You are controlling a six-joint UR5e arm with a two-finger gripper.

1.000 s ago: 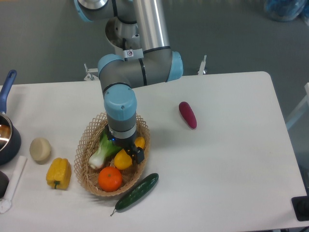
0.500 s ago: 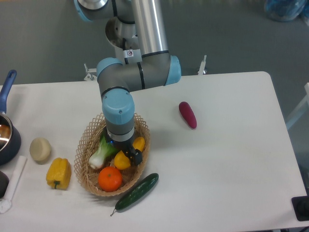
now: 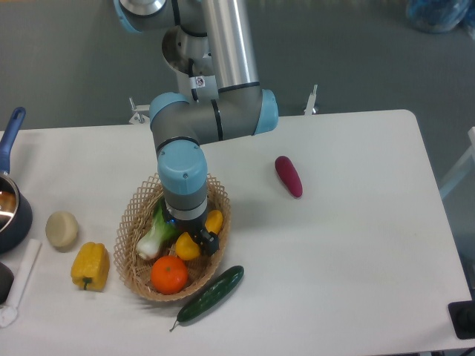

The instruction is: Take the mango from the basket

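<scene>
Gripper (image 3: 195, 239) sits down inside the basket (image 3: 132, 222), arm wrist directly above it and blocking most of the view. Mango (image 3: 188, 245) lies in the basket's right half, yellow-orange, its two ends showing on either side of the black finger (image 3: 207, 242); the upper end pokes out near the right rim. Jaws are still nearly wide open at the mango's middle, but the wrist hides the contact, so I cannot tell if they touch it.

Bok choy (image 3: 154, 236) lies in the basket's left half, white stem end toward the near-left rim, leaves under the wrist. Orange (image 3: 169, 274) rests at the basket's near end, touching or just beside the mango.

Basket is on the table (image 3: 356, 245) left of centre, toward the near edge. Cucumber (image 3: 211, 294) lies outside, against the basket's near-right rim, angled. Yellow bell pepper (image 3: 90, 265) is just left of the basket. Pale round item (image 3: 62, 229) is further left. Pot (image 3: 11, 200) with blue handle sits at the left edge. Purple eggplant-like piece (image 3: 289, 176) lies well right of the basket, toward the far edge.
</scene>
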